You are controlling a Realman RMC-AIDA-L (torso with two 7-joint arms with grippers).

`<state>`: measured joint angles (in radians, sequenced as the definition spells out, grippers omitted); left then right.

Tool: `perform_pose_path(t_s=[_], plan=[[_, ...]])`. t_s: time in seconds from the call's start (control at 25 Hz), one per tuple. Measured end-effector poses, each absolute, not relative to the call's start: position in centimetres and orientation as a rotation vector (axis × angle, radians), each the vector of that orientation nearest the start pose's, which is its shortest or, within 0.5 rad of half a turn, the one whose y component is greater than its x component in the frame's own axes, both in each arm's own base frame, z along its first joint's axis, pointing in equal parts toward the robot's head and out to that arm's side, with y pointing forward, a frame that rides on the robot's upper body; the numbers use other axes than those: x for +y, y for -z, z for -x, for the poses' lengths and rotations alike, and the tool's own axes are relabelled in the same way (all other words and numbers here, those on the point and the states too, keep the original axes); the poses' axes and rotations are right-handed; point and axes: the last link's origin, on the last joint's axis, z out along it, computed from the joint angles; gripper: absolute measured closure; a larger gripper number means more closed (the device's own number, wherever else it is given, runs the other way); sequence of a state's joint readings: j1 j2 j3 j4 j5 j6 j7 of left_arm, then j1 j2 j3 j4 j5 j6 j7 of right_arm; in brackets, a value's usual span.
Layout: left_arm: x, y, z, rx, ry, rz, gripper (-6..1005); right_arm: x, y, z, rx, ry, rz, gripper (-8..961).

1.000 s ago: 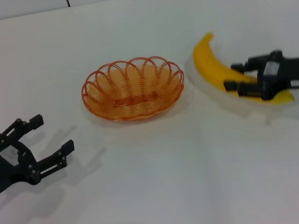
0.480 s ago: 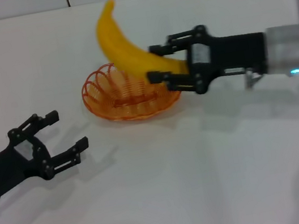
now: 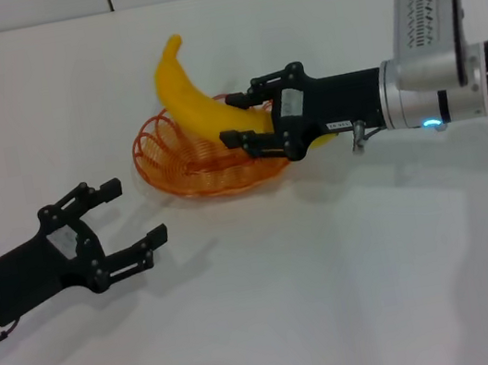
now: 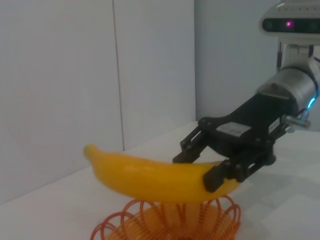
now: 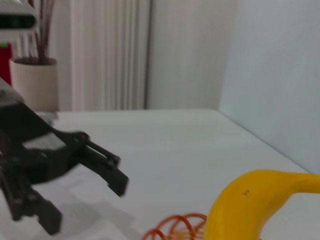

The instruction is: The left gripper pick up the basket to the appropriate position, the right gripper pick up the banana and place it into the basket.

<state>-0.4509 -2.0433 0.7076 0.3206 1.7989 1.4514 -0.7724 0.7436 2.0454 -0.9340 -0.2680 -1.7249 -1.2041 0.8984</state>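
Banana and basket are now brought together over the white table (image 3: 338,298), which is the largest thing in view. The right gripper (image 3: 242,117), a black two-fingered claw on a silver-white arm, is closed on the large curved bright yellow plastic-looking banana (image 3: 198,106) near one end. The banana is held in the air just above the shallow round orange wire basket (image 3: 170,162); in the left wrist view the banana (image 4: 155,177) is seen lying nearly level over the basket rim (image 4: 150,220), not touching it as far as can be told. The free pointed end is stretched beyond the far rim of the basket. The basket is standing on the table, in the middle.

The left gripper (image 3: 124,221), a black claw with open-frame fingers, is held low over the table, near the basket but apart from it, with its fingers spread wide and nothing between them.

It is judged that the placing step is almost done. A risk is seen: the banana is about as long as the basket is wide, so if it is released off-centre, one end can be caught on the looped rim and the banana can roll out, or the light basket can be tipped or pushed.
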Motion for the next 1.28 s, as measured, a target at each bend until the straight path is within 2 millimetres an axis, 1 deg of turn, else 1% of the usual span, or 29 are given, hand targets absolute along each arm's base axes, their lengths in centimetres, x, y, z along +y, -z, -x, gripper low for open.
perform_pose_path(t_s=[0.12,0.2,0.28,0.36,0.44,0.52,0.64,0.76,0.84,1.04,1.28], plan=[[29.2,3.0,30.7,-0.314,0.712,2.563,91,37.0,5.9,-22.6,0.152,-0.613,2.724,486],[29.0,2.9,31.0,-0.320,0.708,2.558,91,36.8,5.4,-22.4,0.144,-0.657,2.723,462],[28.9,2.8,31.2,-0.325,0.704,2.550,91,36.4,4.5,-22.8,0.151,-0.684,2.712,438],[28.9,2.7,31.3,-0.327,0.700,2.546,91,35.7,3.1,-23.9,0.163,-0.694,2.687,414],[28.8,2.7,31.3,-0.320,0.698,2.546,91,34.5,1.5,-25.6,0.172,-0.686,2.653,208],[28.8,2.7,31.4,-0.314,0.696,2.546,91,33.0,-0.1,-27.5,0.183,-0.663,2.619,207],[28.6,2.6,31.6,-0.322,0.693,2.541,91,30.9,-1.3,-30.3,0.214,-0.613,2.591,206],[28.2,2.6,32.0,-0.339,0.690,2.532,91,29.5,-1.7,-32.0,0.253,-0.583,2.575,209],[28.1,2.5,32.1,-0.345,0.690,2.522,91,29.0,-1.5,-32.4,0.270,-0.577,2.571,212],[28.1,2.3,32.3,-0.346,0.687,2.501,91,28.6,-0.6,-33.1,0.291,-0.557,2.567,213],[28.1,2.3,32.4,-0.338,0.684,2.499,91,28.5,-0.8,-33.1,0.287,-0.569,2.551,213]])
